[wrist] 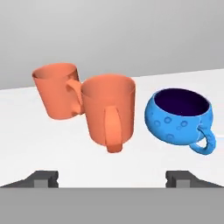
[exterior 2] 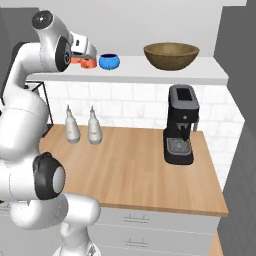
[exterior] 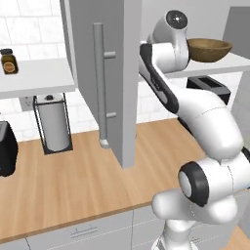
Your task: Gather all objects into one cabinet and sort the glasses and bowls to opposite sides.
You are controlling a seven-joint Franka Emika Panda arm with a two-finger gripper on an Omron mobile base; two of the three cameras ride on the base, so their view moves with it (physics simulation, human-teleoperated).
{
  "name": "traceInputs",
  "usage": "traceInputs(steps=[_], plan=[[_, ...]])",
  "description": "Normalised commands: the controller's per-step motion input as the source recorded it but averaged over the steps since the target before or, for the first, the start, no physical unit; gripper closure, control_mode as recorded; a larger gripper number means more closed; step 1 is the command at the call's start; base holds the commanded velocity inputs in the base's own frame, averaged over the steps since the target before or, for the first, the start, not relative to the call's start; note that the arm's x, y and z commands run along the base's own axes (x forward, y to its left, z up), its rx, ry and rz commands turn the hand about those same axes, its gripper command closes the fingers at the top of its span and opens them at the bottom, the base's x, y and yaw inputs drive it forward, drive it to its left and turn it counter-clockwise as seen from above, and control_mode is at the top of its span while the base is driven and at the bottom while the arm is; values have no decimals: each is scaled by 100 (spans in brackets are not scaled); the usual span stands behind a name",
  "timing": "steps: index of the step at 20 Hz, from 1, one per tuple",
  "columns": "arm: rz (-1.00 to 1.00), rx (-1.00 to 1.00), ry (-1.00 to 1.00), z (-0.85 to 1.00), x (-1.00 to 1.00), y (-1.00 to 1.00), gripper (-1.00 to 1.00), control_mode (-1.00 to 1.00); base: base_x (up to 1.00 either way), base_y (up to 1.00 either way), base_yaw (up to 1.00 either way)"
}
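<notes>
My end effector (wrist: 112, 178) has its two tips spread wide apart with nothing between them, hovering low over the white shelf (wrist: 26, 131) inside the cabinet. Just ahead of the tips stands the orange mug (wrist: 109, 114), upright, its handle turned straight toward me. Behind it and to its left is a second orange cup (wrist: 54, 89), tilted in my view and touching or nearly touching the mug; I cannot tell which. To the right of the mug, just beside it but apart, sits the small blue cup (wrist: 178, 114) with its dimpled wall and its handle pointing to the right.

From the right base view, my wrist covers most of the orange pair, the blue cup shows just past it, and farther along the shelf toward its right end, well apart from the cups, rests the brown wooden bowl (exterior 2: 171, 55).

Below, on the surface (exterior 2: 130, 170), two white bottles (exterior 2: 82, 127) stand near the back wall and a black coffee machine (exterior 2: 181, 124) stands near the right edge. In the left base view the open grey cabinet door (exterior: 105, 78) with its bar handle (exterior: 99, 83) hangs to the left of my arm, and beyond it stand a paper-towel holder (exterior: 52, 122) and a brown jar (exterior: 9, 61) on another shelf.
</notes>
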Motion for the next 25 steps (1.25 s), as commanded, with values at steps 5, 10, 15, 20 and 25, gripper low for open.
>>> traceInputs(steps=[5, 10, 15, 20, 25], plan=[[5, 6, -11, 0, -100, -58, -100, -100, 0, 0, 0], [2, 2, -21, 0, -100, -54, -100, -100, 0, 0, 0], [0, 0, -20, 0, -100, -9, -100, -100, 0, 0, 0], [0, 0, -2, 0, -45, 0, -100, -100, 0, 0, 0], [0, 0, 0, 0, 0, 0, -100, -100, 0, 0, 0]])
